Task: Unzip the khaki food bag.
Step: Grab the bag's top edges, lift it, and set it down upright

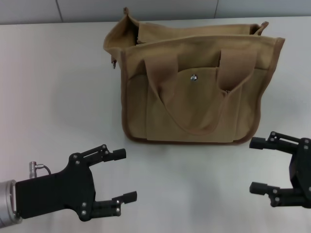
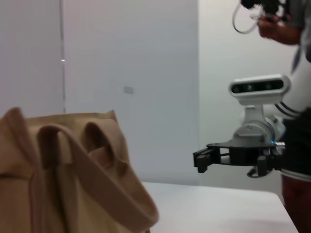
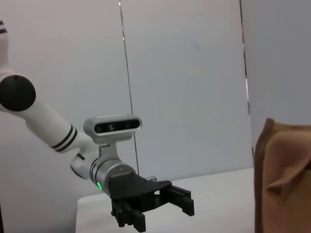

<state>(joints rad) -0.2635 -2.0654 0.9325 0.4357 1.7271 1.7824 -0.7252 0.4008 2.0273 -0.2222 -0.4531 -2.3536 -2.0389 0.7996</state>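
Observation:
The khaki food bag (image 1: pixel 194 87) stands on the white table, tan canvas with brown piping, two strap handles and a silver snap (image 1: pixel 194 77) on the front pocket. Its top gapes at the far side. My left gripper (image 1: pixel 122 175) is open, low at the near left, apart from the bag. My right gripper (image 1: pixel 253 165) is open at the near right, level with the bag's lower right corner and apart from it. The bag also shows in the left wrist view (image 2: pixel 63 179) and the right wrist view (image 3: pixel 284 179). The right gripper (image 2: pixel 200 161) and the left gripper (image 3: pixel 187 204) show across from each other.
The white table (image 1: pixel 53 97) spreads on all sides of the bag. A grey wall (image 1: pixel 146 9) runs behind its far edge. A person (image 2: pixel 279 24) stands beyond the right arm in the left wrist view.

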